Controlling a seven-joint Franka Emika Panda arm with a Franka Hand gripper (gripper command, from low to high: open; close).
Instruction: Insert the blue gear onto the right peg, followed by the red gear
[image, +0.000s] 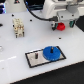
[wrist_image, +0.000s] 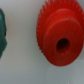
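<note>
Already the blue gear (image: 51, 52) sits flat on the pale, black-framed plate (image: 35, 61), so by my reading the first half of the job is done and the red gear (image: 60, 26) is the piece in hand; the peg itself stands to the left of the blue gear. The red gear lies on the white table (image: 15, 70) well apart from the plate, directly beneath the gripper (image: 60, 23), which hangs over it. Whether the fingers are spread or closed on it I cannot tell: the exterior view is too coarse and the wrist view shows only one finger, at its edge. The main risk is a lopsided grasp, since teeth give an uneven edge and a finger landing on a tooth tip could let the gear twist or pop free. A tilted gear would then catch on the peg rather than slide down, and its teeth might jam against the blue gear. In the wrist view the red gear (wrist_image: 58, 39) looks like smooth moulded plastic, round, finely toothed, with a raised hub around a dark bore. A dark green finger (wrist_image: 2, 34) shows at the edge, and a beige block (image: 18, 27) stands far off.
</note>
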